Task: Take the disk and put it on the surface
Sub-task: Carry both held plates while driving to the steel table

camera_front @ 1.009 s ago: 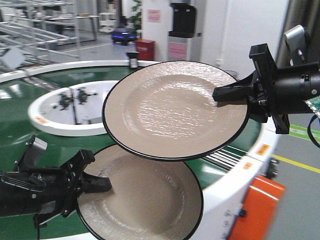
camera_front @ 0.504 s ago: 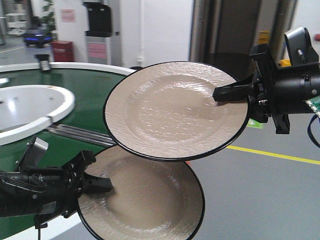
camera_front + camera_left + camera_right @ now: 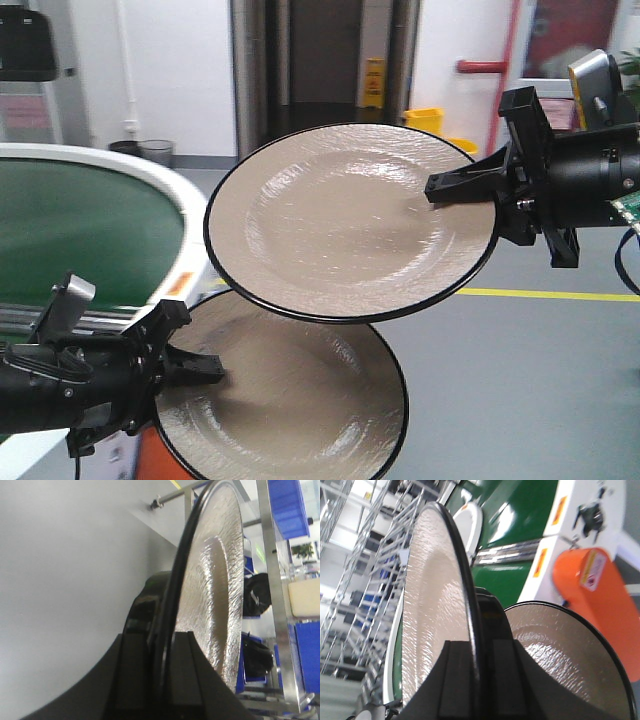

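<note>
Beige upper disk (image 3: 340, 220), rim in right claw (image 3: 432, 188), overlaps lower disk (image 3: 290, 400) (in left claw (image 3: 212, 374)).

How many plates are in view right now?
2. The upper plate is clamped by its rim in the right gripper; the lower plate, partly under it, is in the left gripper.

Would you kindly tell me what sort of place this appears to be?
Probably a factory floor or industrial test hall: a green conveyor belt with white rims, a yellow line painted on the grey floor, and metal shelving holding blue bins.
</note>
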{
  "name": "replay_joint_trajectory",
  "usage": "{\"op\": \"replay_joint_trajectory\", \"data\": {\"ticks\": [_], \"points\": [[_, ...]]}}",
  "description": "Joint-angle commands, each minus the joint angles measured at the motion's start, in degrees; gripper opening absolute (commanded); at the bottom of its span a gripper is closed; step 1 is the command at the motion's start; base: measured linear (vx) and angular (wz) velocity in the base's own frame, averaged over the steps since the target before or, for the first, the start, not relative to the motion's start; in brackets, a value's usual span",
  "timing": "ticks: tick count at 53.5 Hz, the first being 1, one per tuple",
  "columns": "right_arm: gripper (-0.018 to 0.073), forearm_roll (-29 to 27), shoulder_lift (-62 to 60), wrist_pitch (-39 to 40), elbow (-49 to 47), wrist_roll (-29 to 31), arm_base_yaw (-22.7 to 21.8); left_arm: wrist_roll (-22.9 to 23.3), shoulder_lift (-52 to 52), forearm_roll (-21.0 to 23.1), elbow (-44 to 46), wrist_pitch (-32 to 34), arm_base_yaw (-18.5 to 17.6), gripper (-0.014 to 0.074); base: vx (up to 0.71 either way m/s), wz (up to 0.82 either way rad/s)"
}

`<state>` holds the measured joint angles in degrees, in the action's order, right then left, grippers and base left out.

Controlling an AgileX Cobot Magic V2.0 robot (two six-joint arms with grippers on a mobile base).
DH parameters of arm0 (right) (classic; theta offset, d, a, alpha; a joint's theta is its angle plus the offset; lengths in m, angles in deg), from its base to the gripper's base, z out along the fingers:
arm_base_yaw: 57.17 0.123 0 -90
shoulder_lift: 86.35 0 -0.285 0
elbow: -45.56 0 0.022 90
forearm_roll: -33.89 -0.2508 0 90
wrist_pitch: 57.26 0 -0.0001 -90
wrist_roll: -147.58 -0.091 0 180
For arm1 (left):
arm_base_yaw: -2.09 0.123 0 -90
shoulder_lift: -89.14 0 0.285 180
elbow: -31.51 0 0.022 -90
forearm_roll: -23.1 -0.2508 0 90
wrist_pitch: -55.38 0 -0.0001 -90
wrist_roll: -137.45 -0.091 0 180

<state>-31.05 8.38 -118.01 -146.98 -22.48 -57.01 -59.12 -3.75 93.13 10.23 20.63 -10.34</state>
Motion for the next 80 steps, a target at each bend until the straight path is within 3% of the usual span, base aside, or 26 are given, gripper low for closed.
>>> {"op": "replay_joint_trajectory", "data": {"ticks": [1, 47, 80], "points": [[-0.0008, -7.31, -2.49, 3.03, -2.25, 0.12, -0.16, 0.95, -2.09, 5.11, 2.07, 0.20, -0.24, 0.0001, 0.16, -0.54], [-0.0008, -7.31, -2.48, 2.85, -2.25, 0.12, -0.16, 0.95, -2.09, 5.11, 2.07, 0.26, -0.24, 0.0001, 0.23, -0.48], [-0.0008, -7.31, -2.48, 2.85, -2.25, 0.12, -0.16, 0.95, -2.09, 5.11, 2.07, 0.26, -0.24, 0.0001, 0.31, -0.06]]}}
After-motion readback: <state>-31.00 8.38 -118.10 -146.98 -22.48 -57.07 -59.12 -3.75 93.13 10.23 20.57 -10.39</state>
